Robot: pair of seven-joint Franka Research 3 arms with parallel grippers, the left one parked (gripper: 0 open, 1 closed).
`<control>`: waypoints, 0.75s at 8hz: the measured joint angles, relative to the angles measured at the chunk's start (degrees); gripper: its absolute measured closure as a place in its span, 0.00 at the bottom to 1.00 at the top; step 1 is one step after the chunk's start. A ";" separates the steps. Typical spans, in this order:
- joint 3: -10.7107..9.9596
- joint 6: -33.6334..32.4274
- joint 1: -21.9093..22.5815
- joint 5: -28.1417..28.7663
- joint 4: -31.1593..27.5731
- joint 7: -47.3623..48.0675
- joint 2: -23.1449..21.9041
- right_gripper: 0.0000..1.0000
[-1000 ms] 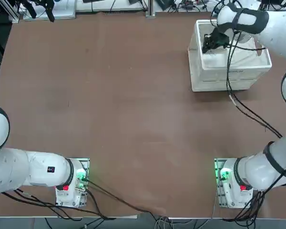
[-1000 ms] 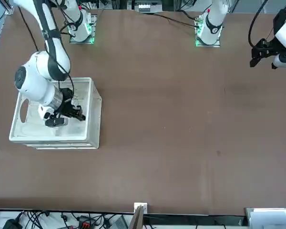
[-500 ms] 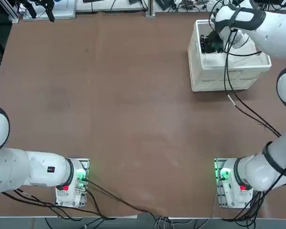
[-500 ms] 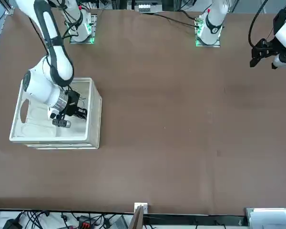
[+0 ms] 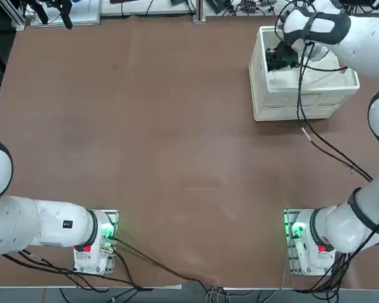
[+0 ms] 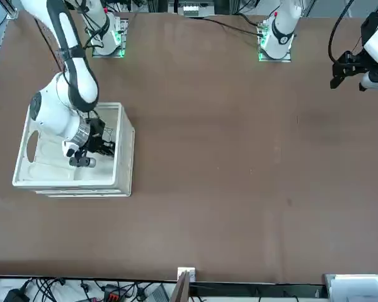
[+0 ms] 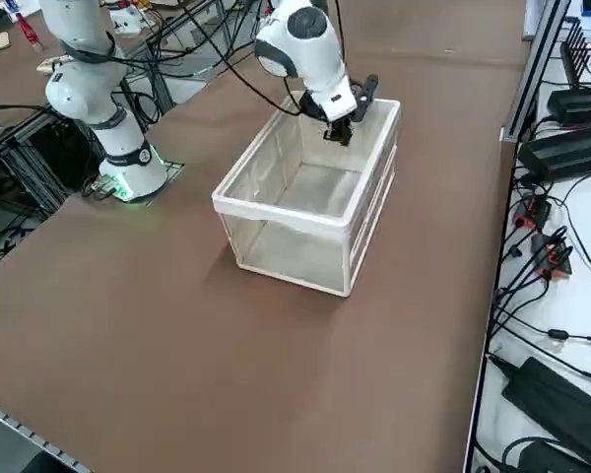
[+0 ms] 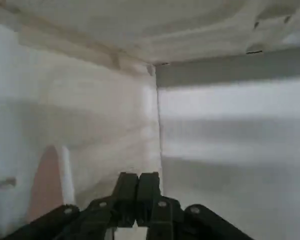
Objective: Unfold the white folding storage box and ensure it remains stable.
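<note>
Looking across my feeds, I start with the brown table (image 5: 164, 145), which fills nearly the whole overhead view. On it, at the far right corner from the robot's side, stands the white folding storage box (image 5: 316, 95), also seen at the left of the front view (image 6: 123, 157) and in the middle of the side view (image 7: 305, 251). Its four walls stand upright under a thick rim, and an oval handle cutout shows in the short wall facing away from the table's centre. My working right arm (image 5: 360, 38) rises from its base at the near edge, arches over the box from the robot's right, and bends down at the wrist so that the hand dips inside the box. The right gripper (image 5: 279, 58) sits within the walls near the corner on the box's inner, table-centre side, close to the short wall there; the front view (image 6: 85, 160) and side view (image 7: 337, 130) put it below the rim line, pointing downward at a slant. From the wrist camera the right gripper (image 8: 138, 192) shows its two fingers pressed flat together with nothing between them, aimed at an inside corner where two white wall panels meet. A black cable (image 5: 316, 136) trails from the arm over the box and onto the table.
</note>
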 joint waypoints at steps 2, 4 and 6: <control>-4.29 -8.14 0.26 -14.06 1.00 0.35 -2.16 0.98; -7.68 -11.89 0.17 -25.22 1.68 0.48 -3.22 0.98; -9.08 -12.32 -0.15 -36.14 1.49 3.89 -1.88 0.98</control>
